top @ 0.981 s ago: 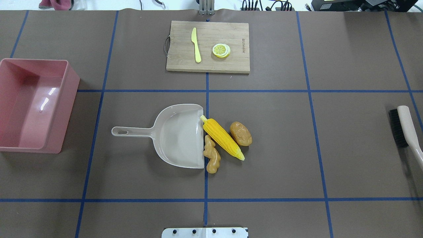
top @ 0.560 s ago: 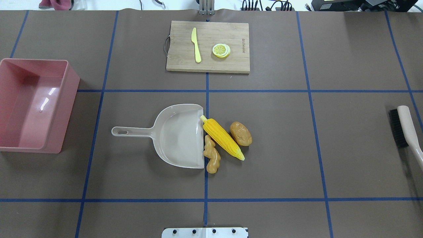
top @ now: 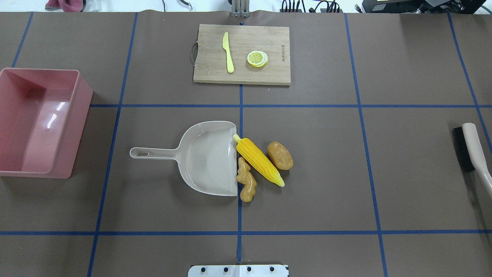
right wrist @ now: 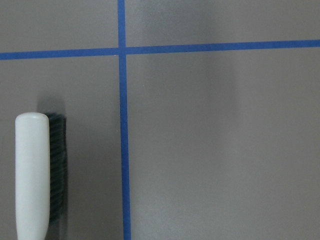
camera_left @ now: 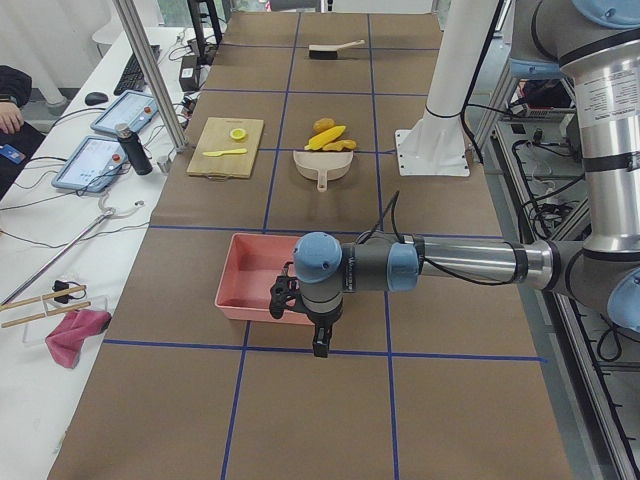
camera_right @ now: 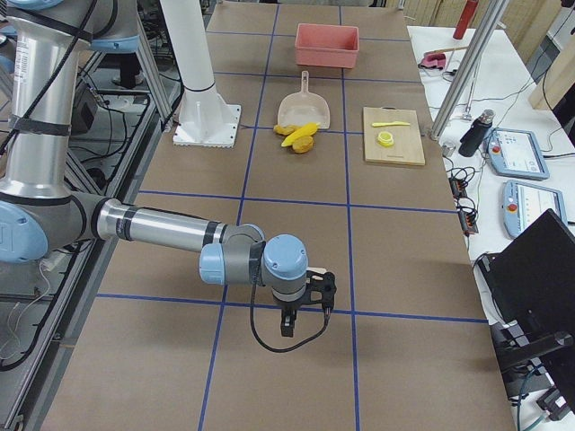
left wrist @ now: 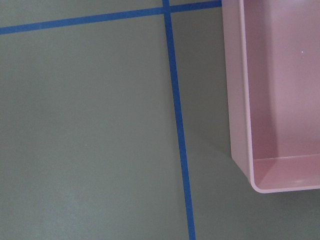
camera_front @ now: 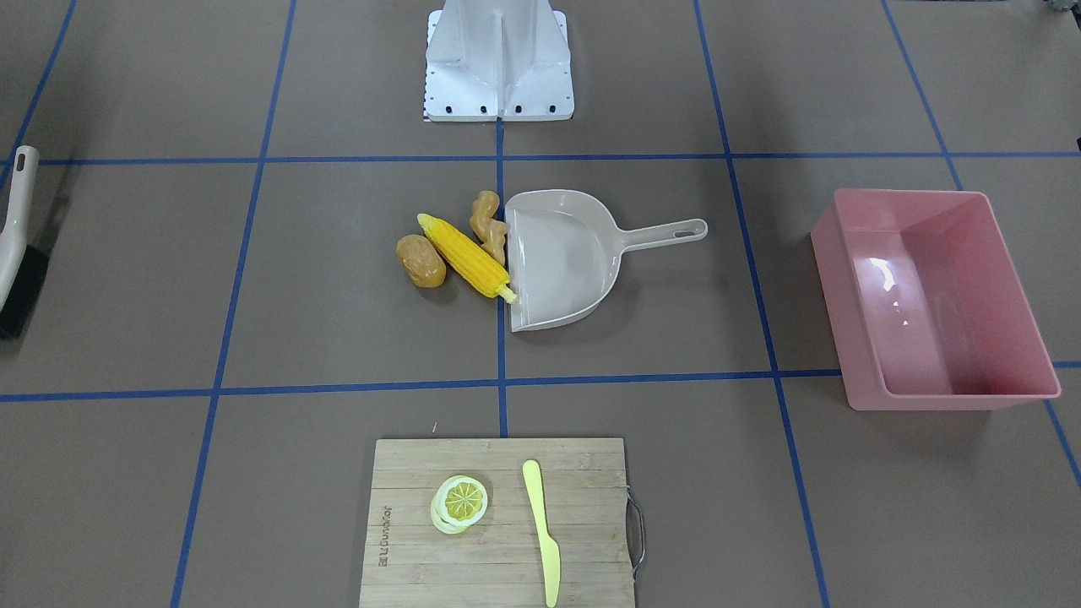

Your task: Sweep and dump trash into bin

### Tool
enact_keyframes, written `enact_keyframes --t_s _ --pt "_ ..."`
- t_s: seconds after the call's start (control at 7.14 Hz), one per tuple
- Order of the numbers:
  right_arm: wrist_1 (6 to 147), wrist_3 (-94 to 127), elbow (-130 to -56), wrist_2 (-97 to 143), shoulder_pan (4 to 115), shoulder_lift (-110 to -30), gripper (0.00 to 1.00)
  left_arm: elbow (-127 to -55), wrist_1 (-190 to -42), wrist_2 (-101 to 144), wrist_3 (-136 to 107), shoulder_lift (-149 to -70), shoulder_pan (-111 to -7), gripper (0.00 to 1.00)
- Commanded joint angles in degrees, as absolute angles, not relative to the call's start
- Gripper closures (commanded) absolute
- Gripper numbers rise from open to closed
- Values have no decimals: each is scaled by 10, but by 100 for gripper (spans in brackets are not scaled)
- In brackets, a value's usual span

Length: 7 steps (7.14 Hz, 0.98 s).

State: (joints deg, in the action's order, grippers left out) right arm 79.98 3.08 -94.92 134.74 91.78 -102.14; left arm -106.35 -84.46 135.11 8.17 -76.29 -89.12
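Brown paper crossed with blue tape lines covers the desk (top: 346, 173). Nearest the robot's base plate (top: 238, 270) lies the beige dustpan (top: 207, 161), flat on the desk with its handle pointing to the robot's left. The trash sits right at the dustpan's open lip. The knobbly ginger root (top: 246, 181) touches the lip. The yellow corn cob (top: 259, 161) lies slantwise with its pale tip against the lip. The brown potato (top: 280, 155) is just beside the corn, on the side away from the dustpan.

Well out to the dustpan's handle side stands the pink bin (top: 80, 127). The left arm (camera_left: 440, 262) reaches over the desk beyond the bin, with its jaws pointing down above the paper. Well out on the dustpan's lip side lies a black-bristled brush (top: 474, 148). The right arm (camera_right: 162, 229) hangs low over that end, and its wrist camera looks down on the brush. Both sets of jaws show only in the side views, so I cannot tell whether they are apart or together.

Farthest from the robot, past the dustpan, a wooden cutting board (top: 261, 75) carries a pale yellow knife (top: 228, 52) and a lemon slice (top: 257, 59).
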Motion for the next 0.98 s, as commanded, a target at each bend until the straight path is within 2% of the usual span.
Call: enact_keyframes --t_s 0.0,0.28,0.84 --pt "806 31 -950 1352 918 -1023 0 -1064 -845 1352 82 -763 -891 2" --pt "809 32 -952 1382 919 -1024 0 -1065 -845 1352 81 -761 -891 2" --pt "800 30 -1012 1391 907 -1095 0 -1077 -845 1349 77 -761 -891 2"
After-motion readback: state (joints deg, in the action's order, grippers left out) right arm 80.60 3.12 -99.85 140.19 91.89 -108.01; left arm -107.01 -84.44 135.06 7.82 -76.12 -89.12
